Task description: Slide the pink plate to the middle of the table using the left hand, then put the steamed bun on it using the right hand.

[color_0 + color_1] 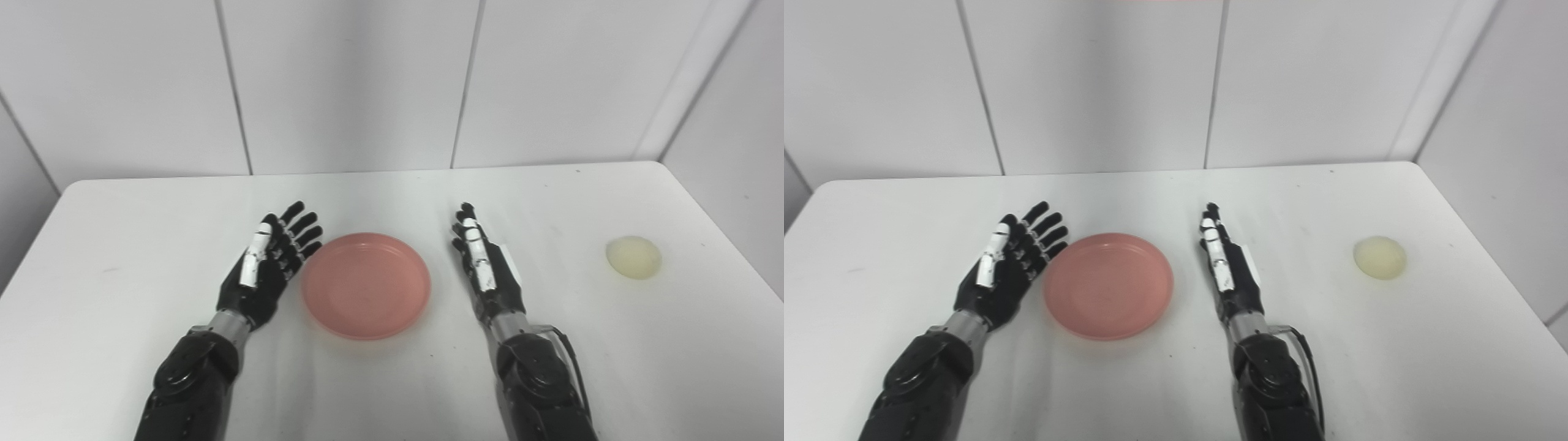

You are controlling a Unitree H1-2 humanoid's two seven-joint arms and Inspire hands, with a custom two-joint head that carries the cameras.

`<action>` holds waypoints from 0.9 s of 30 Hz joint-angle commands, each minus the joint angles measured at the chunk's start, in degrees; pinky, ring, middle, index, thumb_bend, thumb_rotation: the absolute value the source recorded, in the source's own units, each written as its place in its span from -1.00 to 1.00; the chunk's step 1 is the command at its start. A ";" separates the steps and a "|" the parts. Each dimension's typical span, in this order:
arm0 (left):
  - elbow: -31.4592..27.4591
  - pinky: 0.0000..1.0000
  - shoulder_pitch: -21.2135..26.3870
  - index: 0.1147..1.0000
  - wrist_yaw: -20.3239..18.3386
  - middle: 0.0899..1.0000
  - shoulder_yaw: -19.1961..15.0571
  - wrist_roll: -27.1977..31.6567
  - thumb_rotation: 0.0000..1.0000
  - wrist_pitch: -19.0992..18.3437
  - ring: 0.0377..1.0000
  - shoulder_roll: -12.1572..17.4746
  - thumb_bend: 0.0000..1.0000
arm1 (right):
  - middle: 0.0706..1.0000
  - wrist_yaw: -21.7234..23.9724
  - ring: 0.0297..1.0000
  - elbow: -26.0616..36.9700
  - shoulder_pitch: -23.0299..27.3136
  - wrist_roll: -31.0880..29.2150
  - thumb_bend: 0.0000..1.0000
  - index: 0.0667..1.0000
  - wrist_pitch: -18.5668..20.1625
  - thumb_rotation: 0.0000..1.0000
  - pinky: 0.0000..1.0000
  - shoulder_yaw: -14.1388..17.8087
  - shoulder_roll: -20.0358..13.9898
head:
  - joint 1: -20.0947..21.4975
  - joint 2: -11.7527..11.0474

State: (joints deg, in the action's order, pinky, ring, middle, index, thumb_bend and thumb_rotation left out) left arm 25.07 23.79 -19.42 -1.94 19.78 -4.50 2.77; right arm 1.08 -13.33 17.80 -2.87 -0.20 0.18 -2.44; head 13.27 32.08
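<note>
Both hands, the left hand (266, 269) and the right hand (487, 269), are black with white thumb panels. Silver wrists join glossy black forearms. A black cable (572, 361) loops beside the right forearm.

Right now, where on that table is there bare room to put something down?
Bare stretches: the far strip of the table along the wall, the left end beyond the left robot hand, and between the right robot hand and the steamed bun. The middle is crowded: both hands flank the pink plate.

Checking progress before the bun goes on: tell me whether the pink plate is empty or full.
Empty. The pink plate shows only its bare inside; the steamed bun sits apart on the table, far right.
</note>
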 commanded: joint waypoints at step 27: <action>12.77 0.77 -4.35 0.75 3.68 0.76 -0.45 -8.81 0.96 12.59 0.74 3.34 0.07 | 0.71 -5.27 0.59 26.66 3.03 33.88 0.65 0.72 9.21 0.36 0.39 1.51 -13.13 | 10.39 -2.84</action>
State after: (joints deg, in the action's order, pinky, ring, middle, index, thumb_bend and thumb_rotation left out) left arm 31.93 25.81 -15.17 -1.84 11.27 7.60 4.46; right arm -4.45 10.80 19.13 29.85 8.00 1.11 -14.30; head 23.73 29.18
